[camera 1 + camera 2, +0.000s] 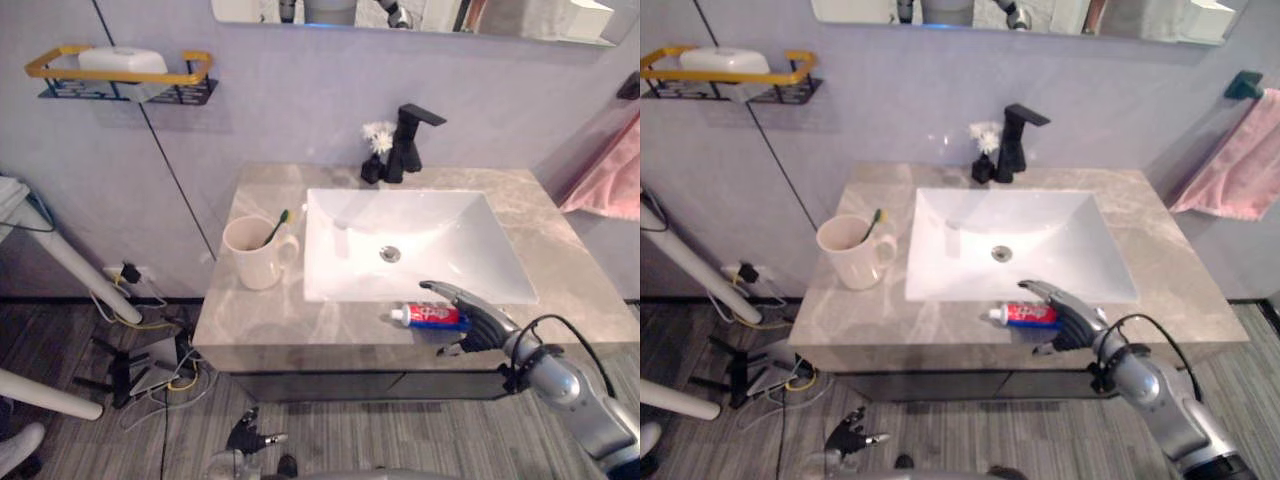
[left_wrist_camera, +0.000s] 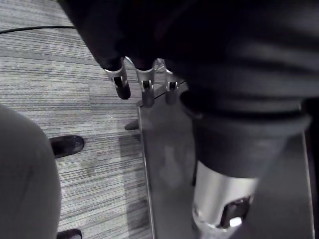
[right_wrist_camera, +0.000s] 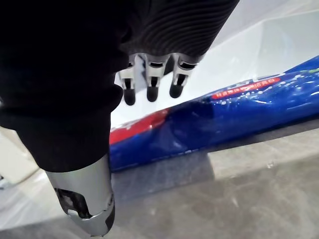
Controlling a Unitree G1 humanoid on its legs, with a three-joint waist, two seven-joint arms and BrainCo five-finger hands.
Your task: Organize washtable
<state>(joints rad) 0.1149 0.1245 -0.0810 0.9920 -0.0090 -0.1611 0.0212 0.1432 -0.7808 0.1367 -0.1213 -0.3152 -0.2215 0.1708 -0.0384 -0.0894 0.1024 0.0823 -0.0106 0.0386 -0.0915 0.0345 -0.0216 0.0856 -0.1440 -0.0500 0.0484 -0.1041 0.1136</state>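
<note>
Right hand [image 1: 485, 325] open, its fingers and thumb straddling the toothpaste [image 1: 432, 316] on the counter [image 1: 270, 320] before the sink [image 1: 430, 230]. Left hand [image 1: 245, 437] hangs relaxed in front of the washtable.

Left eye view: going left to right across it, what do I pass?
shelf → mug → toothpaste → towel. The right hand overlaps the toothpaste, so it is left out of the order.
</note>
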